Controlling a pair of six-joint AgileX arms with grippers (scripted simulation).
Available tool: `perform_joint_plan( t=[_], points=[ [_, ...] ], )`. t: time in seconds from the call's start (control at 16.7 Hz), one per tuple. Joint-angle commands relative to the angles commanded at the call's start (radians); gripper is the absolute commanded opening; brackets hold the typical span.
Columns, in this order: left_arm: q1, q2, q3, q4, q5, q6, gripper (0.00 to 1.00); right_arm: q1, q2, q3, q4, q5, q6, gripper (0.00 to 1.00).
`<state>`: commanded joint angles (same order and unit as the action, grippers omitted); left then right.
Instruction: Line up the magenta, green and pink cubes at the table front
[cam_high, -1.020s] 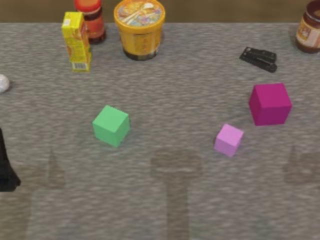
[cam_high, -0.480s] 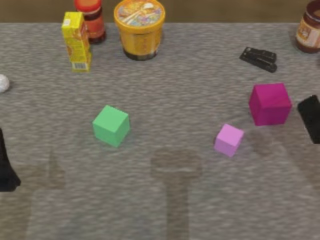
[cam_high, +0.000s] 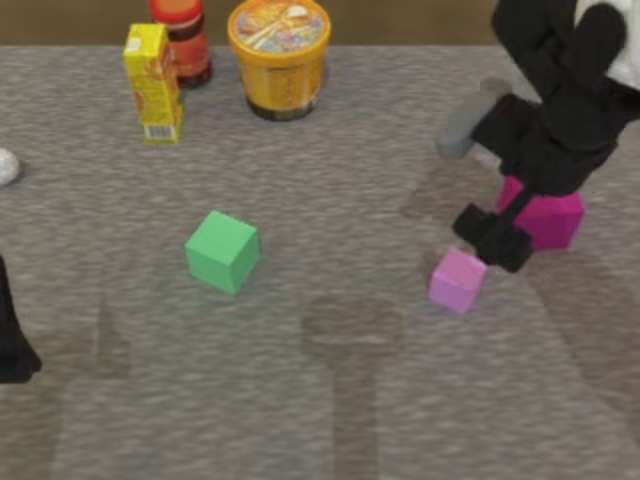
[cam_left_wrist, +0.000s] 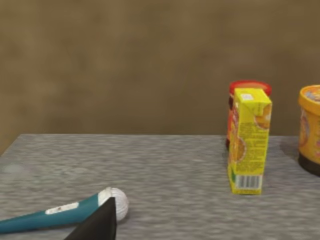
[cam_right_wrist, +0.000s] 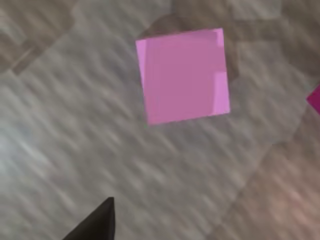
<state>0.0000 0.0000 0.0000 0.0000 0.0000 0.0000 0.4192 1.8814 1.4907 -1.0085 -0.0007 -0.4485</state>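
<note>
Three cubes lie on the table (cam_high: 330, 170), and I place each from the pink cube (cam_high: 457, 280). Far to its left, the left gripper (cam_high: 12, 345) sits parked at the table edge; the green cube (cam_high: 222, 250) rests between them. Just behind the pink cube hovers the right gripper (cam_high: 493, 236), clearly the nearer one; it is spread and holds nothing. Behind-right lies the magenta cube (cam_high: 553, 218), partly hidden.

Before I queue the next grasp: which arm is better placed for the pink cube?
Right. The right gripper hovers beside the pink cube, which shows in its wrist view. The left arm sits parked at the table's far left edge.
</note>
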Motion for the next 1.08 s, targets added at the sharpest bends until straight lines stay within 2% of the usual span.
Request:
perform_joint_plan(
  t=[0.3,0.66,0.9,1.08],
  points=[
    [0.000,0.000,0.000,0.000,0.000,0.000,1.00,0.057,0.241,0.214,-0.124,0.003,-0.061,1.00],
    [0.000,0.000,0.000,0.000,0.000,0.000,1.00,0.065,0.277,0.247,-0.142,0.003,-0.070,1.00],
    [0.000,0.000,0.000,0.000,0.000,0.000,1.00,0.063,0.290,0.215,-0.100,0.004,-0.071,1.00],
    [0.000,0.000,0.000,0.000,0.000,0.000,1.00,0.065,0.335,0.147,0.022,0.004,-0.069,1.00]
  ],
)
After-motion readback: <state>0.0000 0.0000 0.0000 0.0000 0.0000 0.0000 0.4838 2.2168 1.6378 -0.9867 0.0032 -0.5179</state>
